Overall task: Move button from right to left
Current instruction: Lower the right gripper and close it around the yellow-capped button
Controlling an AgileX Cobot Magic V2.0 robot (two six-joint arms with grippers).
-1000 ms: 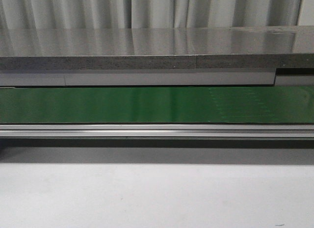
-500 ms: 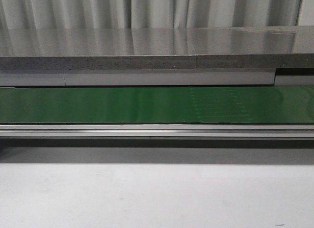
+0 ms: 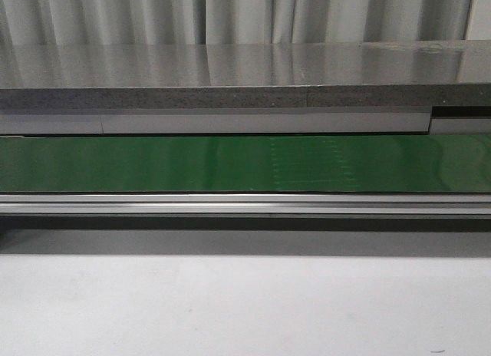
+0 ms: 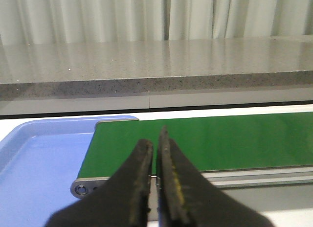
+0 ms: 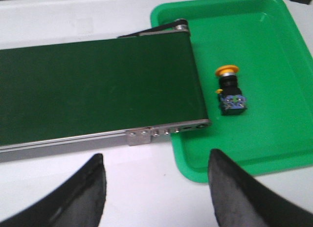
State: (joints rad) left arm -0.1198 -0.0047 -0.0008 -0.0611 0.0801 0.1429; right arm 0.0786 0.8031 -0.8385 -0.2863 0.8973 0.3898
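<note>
The button [image 5: 230, 90], a yellow-orange round cap on a black blocky body, lies on its side in the green tray [image 5: 274, 144] beside the end of the green conveyor belt [image 5: 93, 87]. My right gripper [image 5: 156, 161] is open above the white table, short of the belt's end and the tray's near corner, with nothing between its fingers. My left gripper [image 4: 155, 139] is shut and empty, pointing at the other end of the belt [image 4: 205, 139]. The front view shows the belt [image 3: 245, 163] only, with no gripper and no button.
A light blue tray [image 4: 39, 158] sits beside the belt's left end. An aluminium rail [image 3: 245, 205] runs along the belt's near side. A grey stone counter [image 3: 245, 72] and pale curtains stand behind it. White tabletop [image 3: 245, 306] lies in front.
A faint dotted mark on the belt has shifted leftward across the front view. Nothing else has changed there.
</note>
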